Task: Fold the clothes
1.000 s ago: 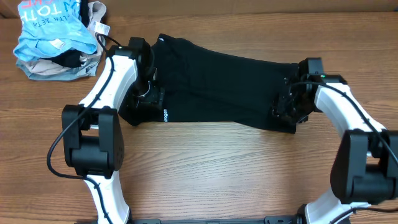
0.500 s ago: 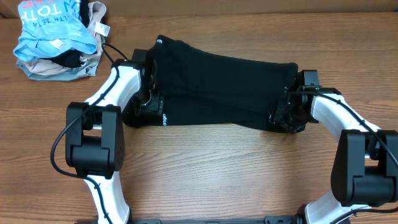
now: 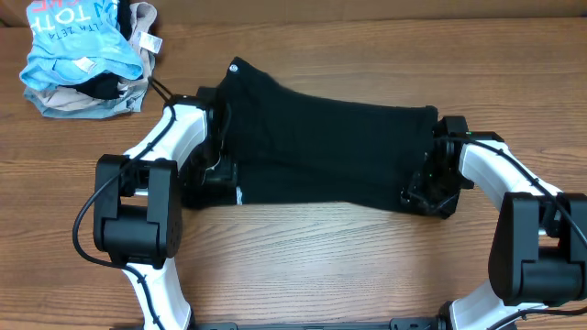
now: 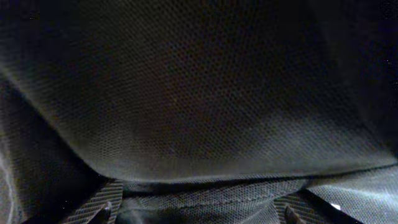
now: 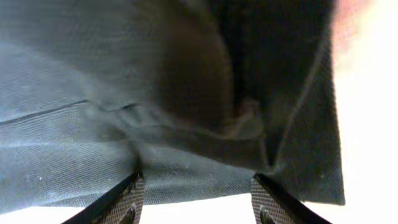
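Left pincer (image 4: 196, 210) spread wide, right pincer (image 5: 196, 200) spread partway, each with black T-shirt (image 3: 330, 147) fabric between its fingers, on the wooden surface (image 3: 321, 261).

The left claw (image 3: 215, 174) and right claw (image 3: 426, 194) have slid toward the near edge of the desk (image 3: 321, 266), and the black T-shirt (image 3: 330, 147) now spreads lower, with its earlier fold line and its white logo (image 3: 240, 195) still showing.

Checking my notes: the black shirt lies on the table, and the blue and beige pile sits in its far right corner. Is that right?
No. The overhead view shows the blue and beige pile in the far left corner of the table, not the right. The black shirt does lie on the table.
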`<state>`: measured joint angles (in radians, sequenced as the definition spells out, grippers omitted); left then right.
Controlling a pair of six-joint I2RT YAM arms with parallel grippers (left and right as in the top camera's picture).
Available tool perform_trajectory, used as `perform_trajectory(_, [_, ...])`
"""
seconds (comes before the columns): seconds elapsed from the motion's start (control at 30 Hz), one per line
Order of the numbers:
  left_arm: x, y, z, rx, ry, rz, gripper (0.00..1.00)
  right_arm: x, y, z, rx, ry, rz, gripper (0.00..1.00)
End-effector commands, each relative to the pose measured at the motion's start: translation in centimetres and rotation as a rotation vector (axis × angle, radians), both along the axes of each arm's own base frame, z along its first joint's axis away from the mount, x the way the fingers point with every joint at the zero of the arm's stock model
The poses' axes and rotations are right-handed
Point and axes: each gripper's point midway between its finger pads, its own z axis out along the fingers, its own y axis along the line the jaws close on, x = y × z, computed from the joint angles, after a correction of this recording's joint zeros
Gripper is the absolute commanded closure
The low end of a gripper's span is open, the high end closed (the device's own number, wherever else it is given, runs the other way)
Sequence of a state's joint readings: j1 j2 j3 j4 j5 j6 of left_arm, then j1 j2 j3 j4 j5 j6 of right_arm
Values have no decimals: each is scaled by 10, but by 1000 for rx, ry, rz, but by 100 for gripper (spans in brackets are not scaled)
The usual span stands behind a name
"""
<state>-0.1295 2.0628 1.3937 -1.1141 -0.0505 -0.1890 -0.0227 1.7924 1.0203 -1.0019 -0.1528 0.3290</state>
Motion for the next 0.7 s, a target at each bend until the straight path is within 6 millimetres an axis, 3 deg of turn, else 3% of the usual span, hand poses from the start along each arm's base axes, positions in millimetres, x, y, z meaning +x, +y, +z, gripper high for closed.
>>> perform_trajectory(0.0, [-43, 19, -19, 92, 180, 8, 20, -28, -10, -8, -50, 98, -39, 41])
perform_trajectory(0.17, [-55, 20, -10, 99, 234, 6, 21, -30, -10, 12, -51, 63, -42, 41])
perform_trajectory(0.3, [-53, 20, -1, 95, 210, 7, 21, -25, -10, 30, -50, -6, -44, 40])
perform_trajectory(0.47, [-33, 17, 35, 80, 90, 9, 18, -6, -4, 67, -12, -150, -10, 37])
perform_trajectory(0.57, [-16, 15, 67, 66, -2, 4, 16, 7, 0, 97, 12, -235, 44, 34])
perform_trajectory(0.67, [7, -1, 106, -31, -124, -40, 0, 19, 0, 128, 12, -302, 97, 33])
